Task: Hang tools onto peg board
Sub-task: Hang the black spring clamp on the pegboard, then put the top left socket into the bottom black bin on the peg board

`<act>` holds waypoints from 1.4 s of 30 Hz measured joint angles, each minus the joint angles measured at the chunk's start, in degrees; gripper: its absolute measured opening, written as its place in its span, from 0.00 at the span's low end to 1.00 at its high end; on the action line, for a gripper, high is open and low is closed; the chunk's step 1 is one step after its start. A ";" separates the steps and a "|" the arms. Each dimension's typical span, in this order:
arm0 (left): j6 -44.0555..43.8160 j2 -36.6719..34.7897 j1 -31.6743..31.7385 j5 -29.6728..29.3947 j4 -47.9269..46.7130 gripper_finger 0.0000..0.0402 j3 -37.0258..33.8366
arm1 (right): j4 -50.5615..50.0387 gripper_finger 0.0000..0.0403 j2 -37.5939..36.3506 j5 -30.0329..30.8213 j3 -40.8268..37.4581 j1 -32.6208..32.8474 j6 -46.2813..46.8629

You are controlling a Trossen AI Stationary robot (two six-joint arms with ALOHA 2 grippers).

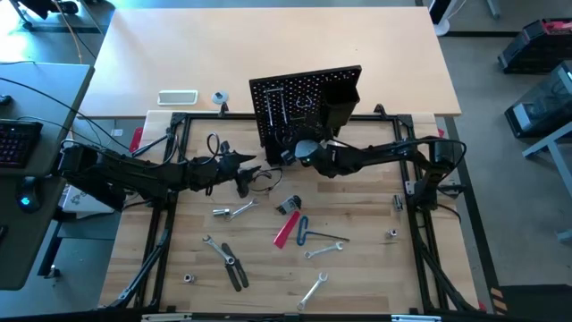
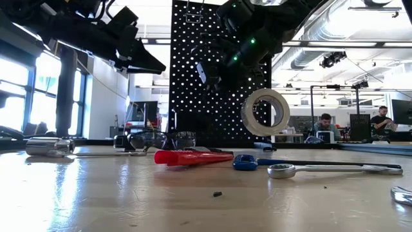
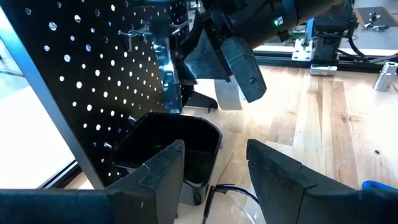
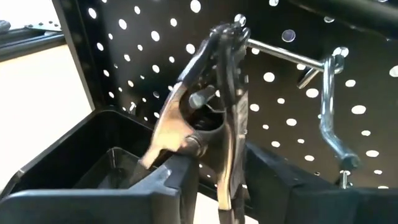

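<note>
Writing or brand marks I can read nowhere on the tools or the peg board (image 1: 304, 103), which stands upper centre in the high view. My right gripper (image 1: 290, 154) sits against the board's face, opening around a dark metal spring clamp beside a metal hook (image 4: 283, 55). My left gripper (image 1: 253, 163) hovers centre-frame, fingers apart. A tape roll (image 2: 264, 112) hangs by the board; a red-handled cutter (image 1: 286, 230) lies on the table (image 1: 357, 277).

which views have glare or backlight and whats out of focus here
Low view: bright windows and ceiling lights backlight the peg board and both arms into near silhouettes; the close tabletop is soft. Right wrist view: the right gripper is blurred, and the dark metal clamp between its fingers shows highlights. Left wrist view: the left gripper's fingers are soft. High view: evenly lit.
</note>
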 joint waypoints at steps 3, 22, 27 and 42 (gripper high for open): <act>-0.07 0.00 -0.02 0.05 -0.05 0.42 0.00 | -0.64 0.30 -0.02 0.07 0.00 0.21 0.00; -0.39 0.00 -0.70 0.03 -3.17 0.42 0.00 | -12.04 0.30 -2.45 8.16 0.00 6.66 0.26; -0.38 0.00 -1.90 0.17 -6.63 0.42 0.00 | -15.23 0.30 -4.81 8.69 0.00 9.32 -0.20; -7.90 0.00 -3.62 12.76 -25.45 0.42 0.00 | -22.12 0.30 -5.75 -13.93 0.00 17.51 -5.25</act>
